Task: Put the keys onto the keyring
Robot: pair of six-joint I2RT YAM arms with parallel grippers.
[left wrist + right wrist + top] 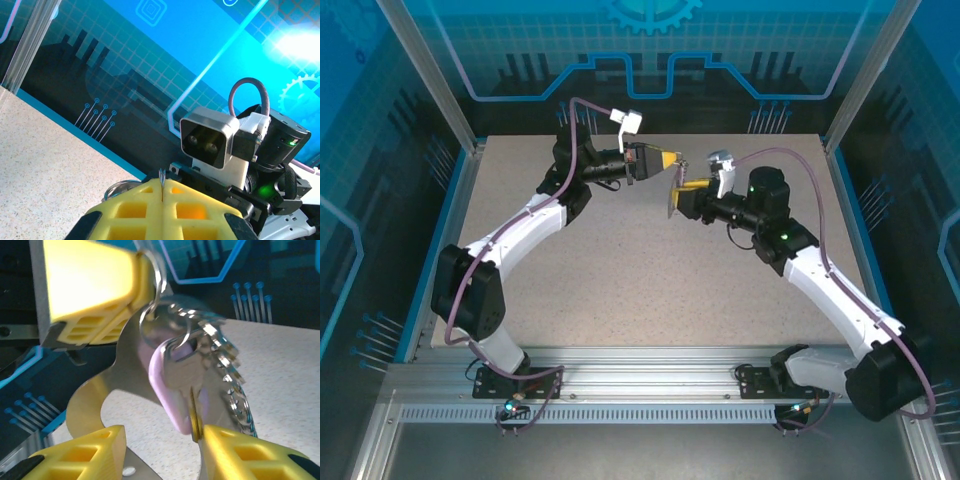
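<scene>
Standing well apart, the jaws of the right gripper point(162, 437) grip nothing; the bunch hangs down into the gap between them. Closest in is the key point(172, 385), lilac head uppermost and blade pointing down. Its brassy edge is just beside the inner face of the finger on the gripper's right, perhaps touching it. Behind the key lies the flat grey body of the keyring point(112, 385), and the beaded chain point(235, 390) drapes past that same finger. Above all of this the left gripper point(162, 186) is closed tight, its yellow fingertips pinching the thin wire ring point(160, 282) at the top of the keyring. The whole bunch dangles from that one hold, clear of the table point(620, 270). The key seems to hang from a small loop, but I cannot tell whether it is fully threaded on.

The main risk, as I judge it, is that narrow pinch on a slim wire. A sideways nudge from the right fingers could twist the ring out of it and drop everything to the table. The bunch also hangs loose, so closing now might catch the chain or the grey body instead of the key, or trap the blade at an angle.

Both arms reach forward and inward, elbows bent outward, wrists roughly level above the far middle of the table. The grippers meet almost tip to tip, the left pointing toward the right arm and the right pointing back from slightly nearer the bases.
</scene>
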